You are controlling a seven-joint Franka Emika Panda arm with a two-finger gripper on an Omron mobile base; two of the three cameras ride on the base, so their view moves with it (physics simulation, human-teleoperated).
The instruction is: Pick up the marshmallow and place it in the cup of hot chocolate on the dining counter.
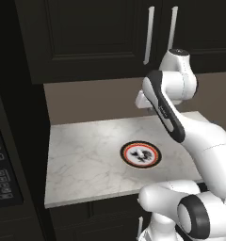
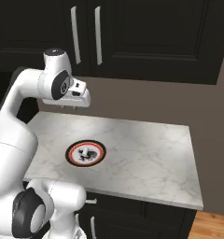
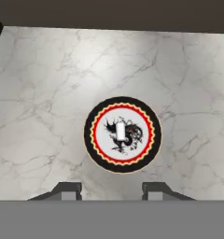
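A small white marshmallow (image 3: 120,131) lies in the middle of a round plate (image 3: 89,135) with an orange-and-black rim. The plate (image 1: 125,154) rests on a small marble worktop (image 1: 82,155) over black cabinet fronts. My gripper (image 3: 111,191) hangs well above the plate, open, with nothing between its fingertips (image 3: 69,190). In the right base view the hand (image 2: 78,98) hovers high over the worktop's back left, behind the plate (image 2: 69,154). The cup of hot chocolate and the dining counter are out of view.
Dark upper cabinets with long pale handles (image 2: 75,35) hang above the worktop, close behind the hand. A brown back wall (image 1: 91,101) bounds the worktop at the rear. A dark appliance panel (image 1: 2,183) stands to the left. Bare marble (image 2: 151,154) extends right of the plate.
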